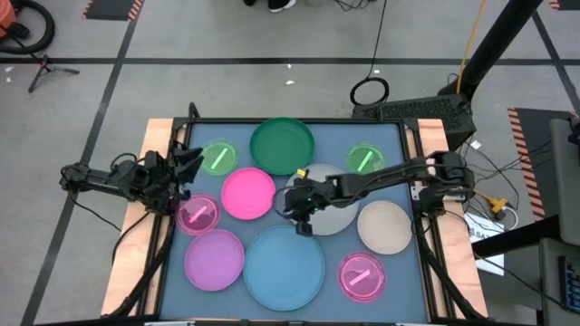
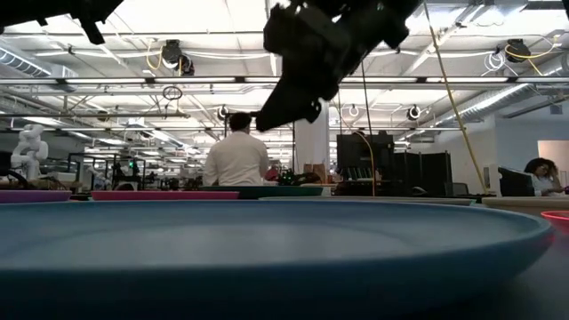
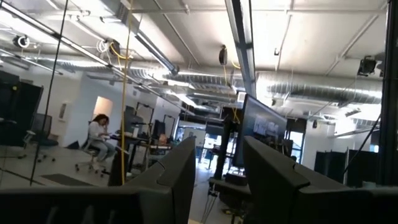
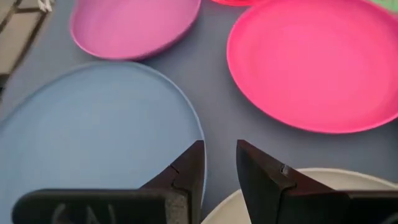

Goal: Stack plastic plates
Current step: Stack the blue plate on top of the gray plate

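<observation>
Plastic plates, none stacked, spread singly over the dark worktop [image 1: 172, 272]: large blue plate [image 1: 285, 264] at near centre; purple plate [image 1: 215, 259] to its left; hot pink plate [image 1: 248, 194] behind these; dark green plate [image 1: 282, 143] at the far edge; grey-white plate [image 1: 337, 210] at centre right, its near-left rim under the right arm; beige plate [image 1: 384, 226] just beside it to the right. Four small translucent plates at the margins: green [image 1: 217, 158] far left, green [image 1: 365, 160] far right, pink [image 1: 198, 215] at left, pink [image 1: 362, 274] near right. Right claw [image 1: 302, 217] poised above the gap where blue, hot pink and grey-white rims come close; fingers parted by a narrow slot, empty, aimed down at the grey-white rim [image 4: 323, 186] in the wrist view. Left claw [image 1: 186, 167] parked at the worktop's far-left edge, lifted and pointed out into the room, fingers apart, nothing between them. Risks, judged: narrow opening apt to land on top of the thin rim instead of straddling it, pushing the plate along the worktop; descent slightly off toward the blue plate [image 4: 93, 137] likely to catch the wrong rim; shallow smooth plastic prone to slipping from a pinch at one edge and tilting on the lift.
</observation>
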Available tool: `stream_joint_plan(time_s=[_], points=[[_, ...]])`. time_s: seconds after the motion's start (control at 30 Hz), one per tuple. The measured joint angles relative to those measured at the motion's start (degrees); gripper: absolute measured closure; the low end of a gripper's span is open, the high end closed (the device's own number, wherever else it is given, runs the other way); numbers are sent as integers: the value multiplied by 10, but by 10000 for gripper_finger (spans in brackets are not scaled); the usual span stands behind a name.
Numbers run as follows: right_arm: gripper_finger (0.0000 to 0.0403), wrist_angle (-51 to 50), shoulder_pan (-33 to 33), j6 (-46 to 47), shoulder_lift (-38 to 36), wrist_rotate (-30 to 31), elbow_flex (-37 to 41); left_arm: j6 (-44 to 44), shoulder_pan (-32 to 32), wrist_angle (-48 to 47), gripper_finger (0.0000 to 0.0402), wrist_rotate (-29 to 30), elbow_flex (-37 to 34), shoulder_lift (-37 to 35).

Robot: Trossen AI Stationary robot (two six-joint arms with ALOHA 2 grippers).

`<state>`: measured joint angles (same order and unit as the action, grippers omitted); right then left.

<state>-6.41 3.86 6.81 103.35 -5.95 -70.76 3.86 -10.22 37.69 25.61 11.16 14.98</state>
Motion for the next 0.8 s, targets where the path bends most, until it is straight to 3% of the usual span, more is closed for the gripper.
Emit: stream_joint_plan(time_s=[0.3, 0.6, 0.8], points=[[312, 87, -2, -35, 34, 2, -1, 4, 0, 0, 263, 0, 0, 0], [253, 29, 28, -49, 48, 45, -46, 36, 0, 19, 263, 0, 0, 0], [218, -77, 49, -51, 93, 80, -147, 35, 0, 20, 263, 0, 0, 0]])
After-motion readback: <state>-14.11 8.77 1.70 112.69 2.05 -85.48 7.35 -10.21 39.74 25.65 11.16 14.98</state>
